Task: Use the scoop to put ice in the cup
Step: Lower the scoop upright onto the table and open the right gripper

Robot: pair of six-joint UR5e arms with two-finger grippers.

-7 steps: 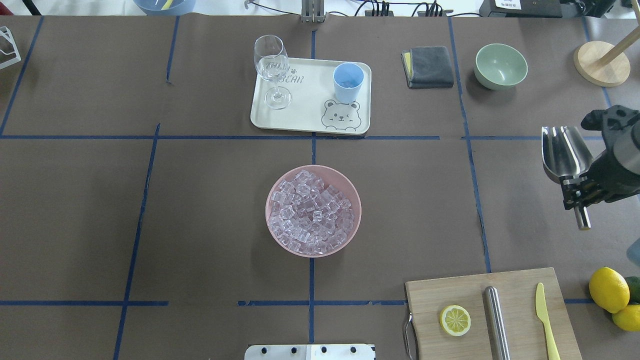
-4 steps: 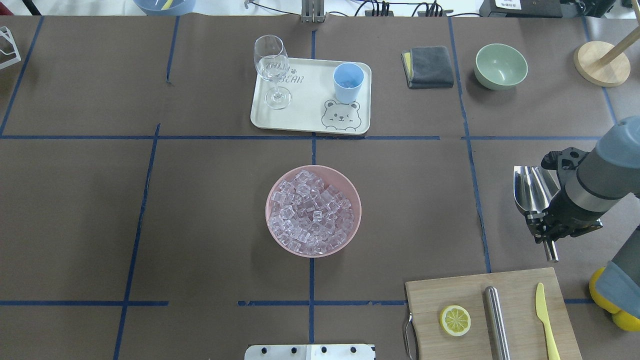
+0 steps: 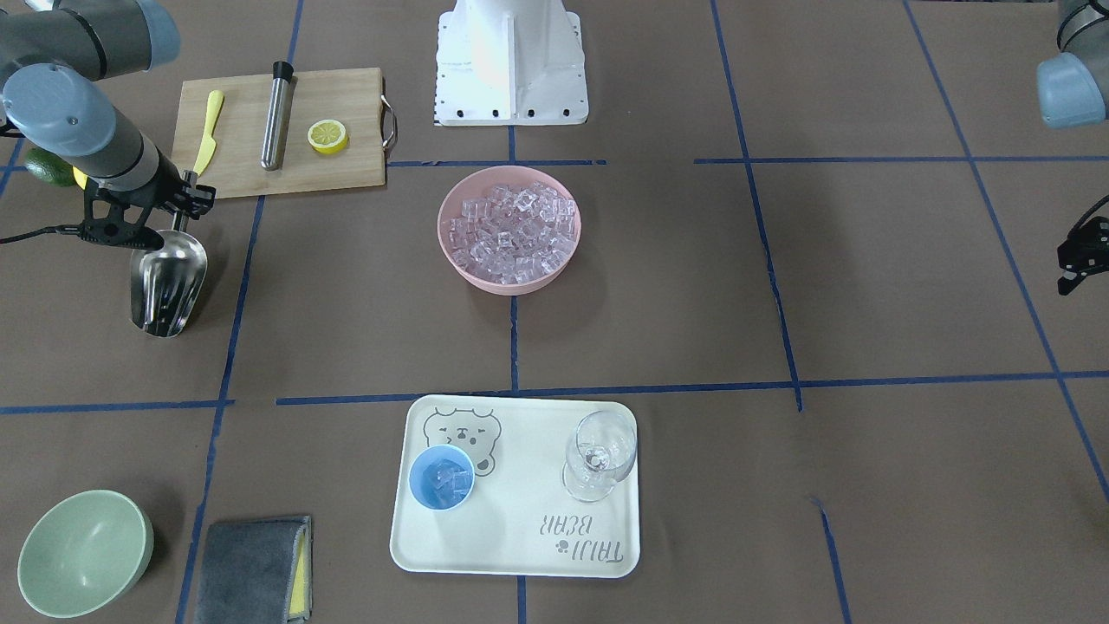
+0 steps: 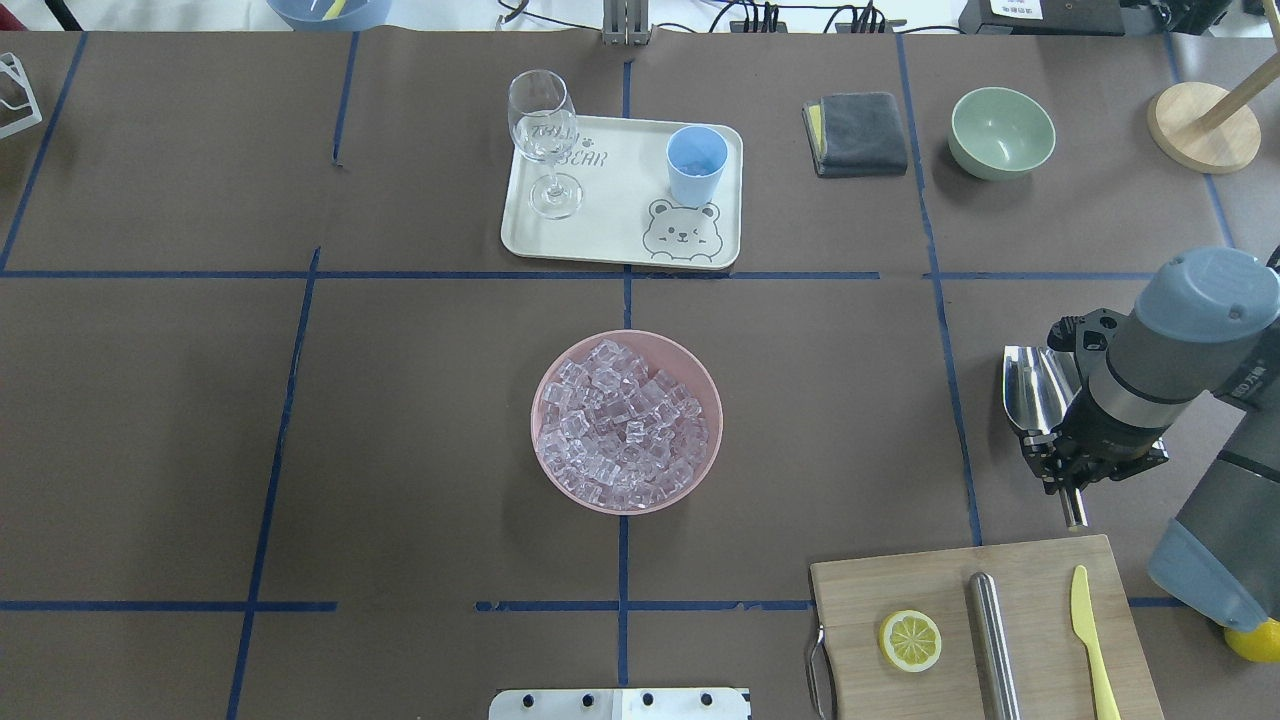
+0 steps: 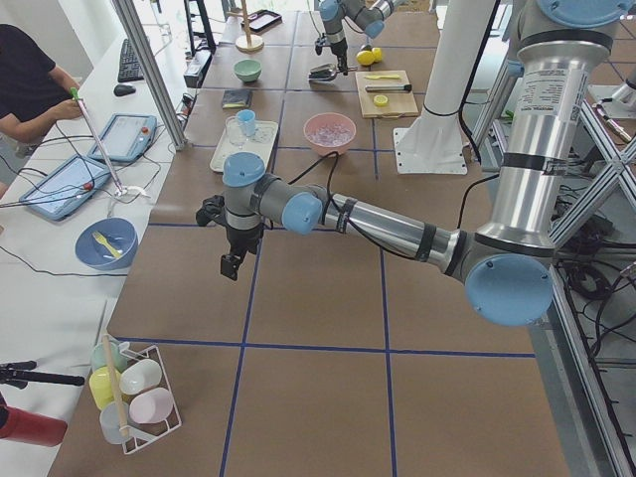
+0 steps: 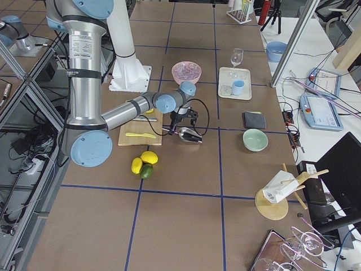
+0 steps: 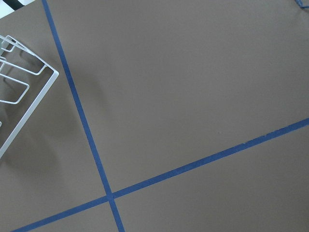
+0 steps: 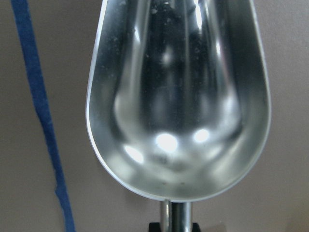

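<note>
As the steel scoop (image 4: 1028, 392) looked stiff and slick, my right end effector (image 4: 1062, 468) gripped its thin handle — frame right.

Both arms are brushed silver tubes joined by rounded grey-blue caps. The right arm (image 4: 1140, 385), at the right edge of the overhead view, bears small white lettering on one grey link and ends in a black tool (image 4: 1062, 472). A black cable loops along the left arm (image 5: 388, 224). The white base (image 3: 511, 61) shows dark bolt holes.
</note>
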